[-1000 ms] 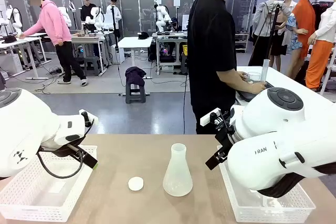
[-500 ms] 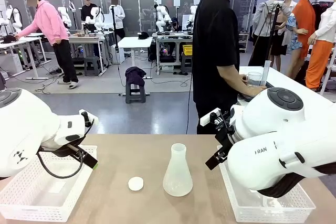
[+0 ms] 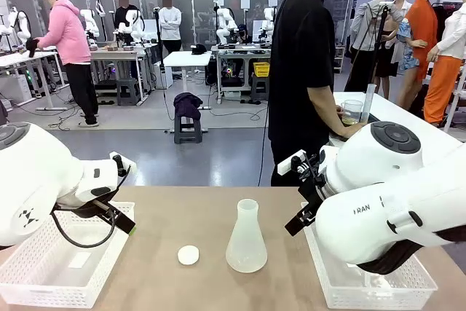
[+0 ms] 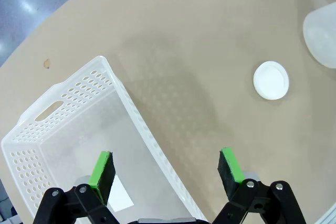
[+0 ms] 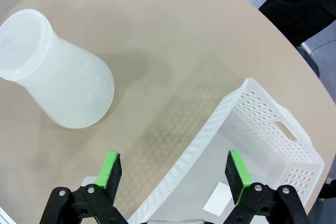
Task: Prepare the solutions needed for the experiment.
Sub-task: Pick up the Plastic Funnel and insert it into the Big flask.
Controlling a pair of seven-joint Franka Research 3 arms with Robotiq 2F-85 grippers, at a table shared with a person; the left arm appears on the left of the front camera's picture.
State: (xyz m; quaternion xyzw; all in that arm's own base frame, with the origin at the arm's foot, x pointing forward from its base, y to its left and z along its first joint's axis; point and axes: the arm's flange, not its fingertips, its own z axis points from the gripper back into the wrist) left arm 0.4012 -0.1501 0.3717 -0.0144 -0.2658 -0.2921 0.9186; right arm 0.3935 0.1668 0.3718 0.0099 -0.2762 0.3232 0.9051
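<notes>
A frosted conical flask (image 3: 246, 242) stands uncapped at the table's middle, with a small white round cap (image 3: 188, 254) lying to its left. At a side table behind, a person holds a clear beaker (image 3: 352, 111) with a little pale yellowish solution (image 3: 352, 119) in it. My left gripper (image 4: 166, 162) hangs open over the right wall of a white basket (image 4: 52, 111); the cap (image 4: 271, 80) and the flask's edge (image 4: 323, 38) lie beyond it. My right gripper (image 5: 174, 167) is open above the rim of another basket (image 5: 273, 129), the flask (image 5: 58, 85) to its upper left.
White perforated baskets sit at the table's left (image 3: 44, 282) and right (image 3: 331, 285) ends, each with a white slip of paper inside. Both bulky arm bodies hang over the baskets. Bare tabletop lies around the flask and toward the far edge.
Both arms and the flask stay still. The person at the far side has shifted slightly and now holds the beaker a little more in view.
</notes>
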